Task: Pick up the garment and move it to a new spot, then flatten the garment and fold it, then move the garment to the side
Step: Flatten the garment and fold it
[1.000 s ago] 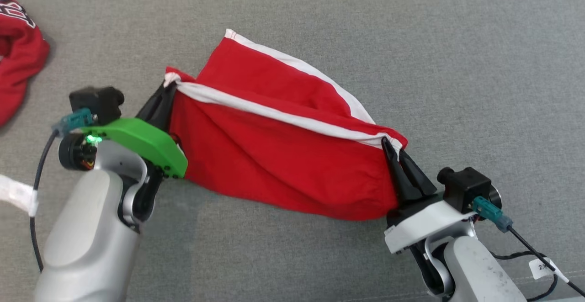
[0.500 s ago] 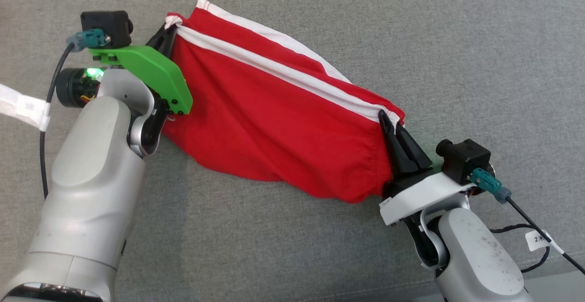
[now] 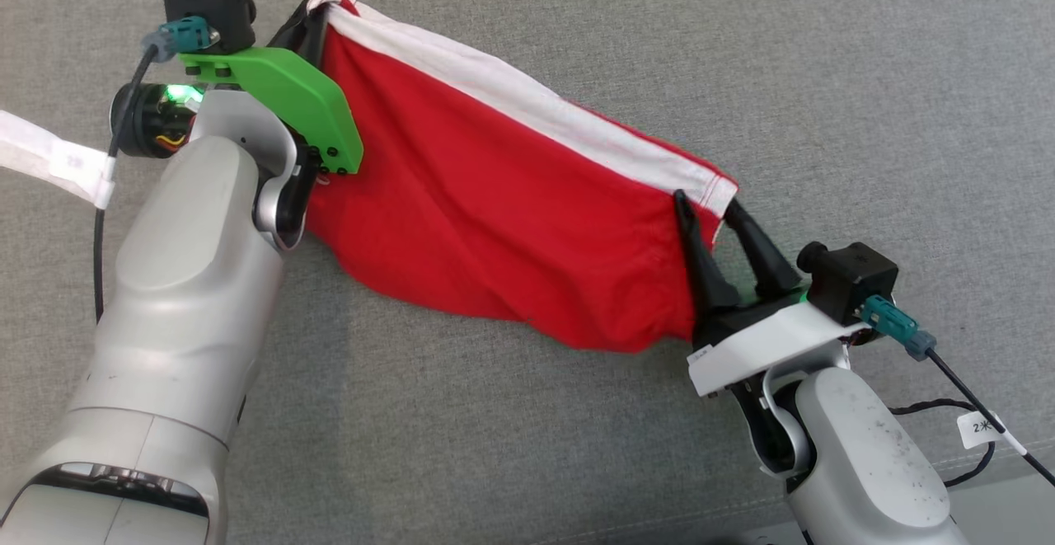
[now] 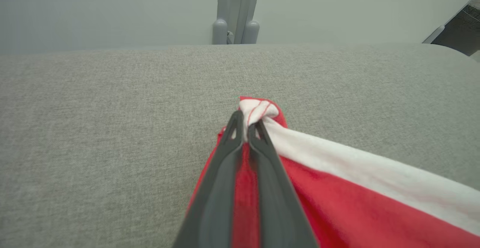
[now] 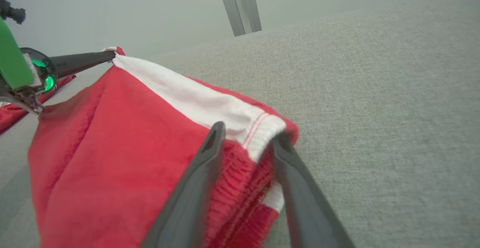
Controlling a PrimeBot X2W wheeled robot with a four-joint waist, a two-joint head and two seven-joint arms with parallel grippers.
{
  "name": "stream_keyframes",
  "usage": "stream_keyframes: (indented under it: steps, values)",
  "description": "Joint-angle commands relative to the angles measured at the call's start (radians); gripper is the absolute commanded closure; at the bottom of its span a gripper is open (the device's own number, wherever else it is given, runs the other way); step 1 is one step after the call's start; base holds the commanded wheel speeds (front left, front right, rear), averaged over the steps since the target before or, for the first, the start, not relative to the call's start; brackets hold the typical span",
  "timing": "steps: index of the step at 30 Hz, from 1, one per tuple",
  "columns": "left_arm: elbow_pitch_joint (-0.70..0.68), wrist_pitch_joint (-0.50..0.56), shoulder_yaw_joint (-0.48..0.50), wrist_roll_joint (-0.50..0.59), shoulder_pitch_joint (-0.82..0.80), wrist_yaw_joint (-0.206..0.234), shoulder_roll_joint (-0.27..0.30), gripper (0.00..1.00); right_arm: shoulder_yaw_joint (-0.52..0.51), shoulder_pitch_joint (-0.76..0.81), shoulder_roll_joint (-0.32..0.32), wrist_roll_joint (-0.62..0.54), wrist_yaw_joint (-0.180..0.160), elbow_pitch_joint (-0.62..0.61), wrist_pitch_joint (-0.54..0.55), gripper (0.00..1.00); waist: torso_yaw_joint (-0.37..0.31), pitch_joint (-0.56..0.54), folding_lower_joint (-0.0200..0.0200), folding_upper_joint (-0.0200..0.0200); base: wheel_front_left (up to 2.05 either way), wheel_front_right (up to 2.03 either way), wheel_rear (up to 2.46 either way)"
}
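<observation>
A red garment (image 3: 511, 223) with a white band along its far edge hangs stretched between my two grippers over the grey upholstered surface (image 3: 824, 75). My left gripper (image 3: 313, 13) is shut on its bunched far-left corner, and the pinched white hem shows at the fingertips (image 4: 244, 126). My right gripper (image 3: 705, 205) stands open at the garment's right corner. Its two fingers are spread, with the gathered red and white edge (image 5: 258, 135) lying between them.
Grey metal legs (image 4: 234, 11) stand beyond the surface's far edge. Another piece of red cloth (image 5: 11, 113) lies past my left arm. A tagged cable (image 3: 981, 429) trails from my right wrist, and a white strap (image 3: 49, 166) from the left.
The right gripper's fingers have spread apart from the corner they pinched. Both arms carried the garment farther away, its two white bands drew into one, and the camera shifted.
</observation>
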Motion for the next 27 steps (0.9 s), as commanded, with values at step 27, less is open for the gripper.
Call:
stream_keyframes:
  steps: [27]
  values:
    - [0.052, 0.06, -0.044, -0.121, 0.178, -0.071, 0.075, 0.0, -0.143, 0.186, -0.002, -0.149, -0.001, -0.126, 0.023, 0.0, 0.021, -0.112, 0.0, 0.0, 0.0, 0.0, 0.0]
